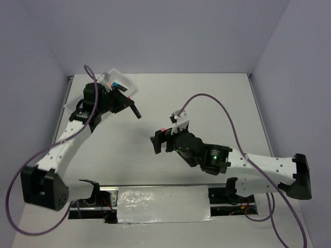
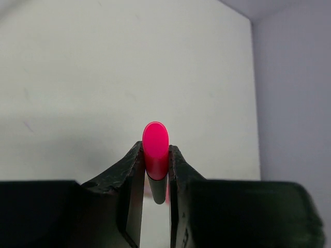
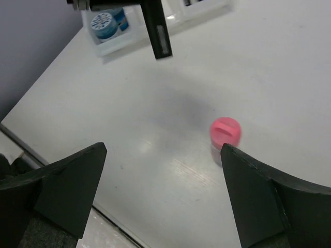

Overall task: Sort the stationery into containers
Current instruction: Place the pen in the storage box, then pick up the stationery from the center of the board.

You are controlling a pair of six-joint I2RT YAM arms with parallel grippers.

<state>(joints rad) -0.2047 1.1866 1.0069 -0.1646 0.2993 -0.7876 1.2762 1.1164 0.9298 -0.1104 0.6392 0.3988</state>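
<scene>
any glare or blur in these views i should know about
Top external: glare on the shiny strip at the bottom edge. Left wrist: the pink-capped marker in the left tool is sharp, the table behind it soft. Right wrist: the pink-capped bottle looks slightly blurred, a diffuse shadow lying left of it.

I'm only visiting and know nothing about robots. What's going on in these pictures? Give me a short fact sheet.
left gripper: shut on the pink-capped marker, held up off the table
right gripper: open, holding nothing
pink-capped bottle: on the table, under the right gripper, untouched
tray: at the far left of the table, beside the left gripper
blue roll: inside a tray compartment
not yet in the tray: pink-capped marker, pink-capped bottle
</scene>
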